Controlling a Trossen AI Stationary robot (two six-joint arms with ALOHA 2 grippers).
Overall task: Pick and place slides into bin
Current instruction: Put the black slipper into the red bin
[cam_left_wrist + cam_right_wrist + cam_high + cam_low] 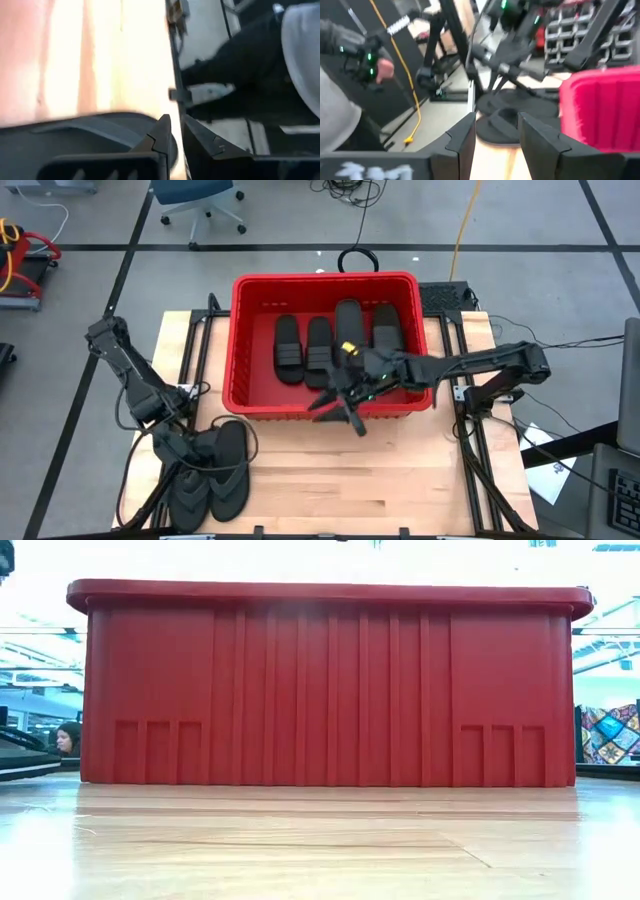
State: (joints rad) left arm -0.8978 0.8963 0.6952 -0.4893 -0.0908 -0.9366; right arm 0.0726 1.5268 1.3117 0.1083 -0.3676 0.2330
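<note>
The red bin (325, 285) stands at the table's far middle, with several black slides (335, 340) lying flat on its floor. More black slides (222, 470) lie piled on the table at the near left. They also show in the right wrist view (502, 122). My left gripper (186, 446) is raised over that pile's far left side, its fingers nearly together (175, 131) above a slide's rounded end. My right gripper (340, 412) hangs open and empty over the bin's near wall (300, 410), pointing toward the table's left (496, 131). My left gripper seems to hold nothing, with the rounded rim (171, 150) of one slide's sole below its two fingers. Some of that rim shows in the narrow gap, and much of the sole shows to the left of the fingers. The slide (85, 135) lies below the fingers, on the table as far as I can tell.
The bin's near wall fills the low view (325, 690), with bare wooden table (350, 480) in front of it. Black frame rails (470, 450) run along the table's right side. A person (340, 100) stands beyond the table's near side.
</note>
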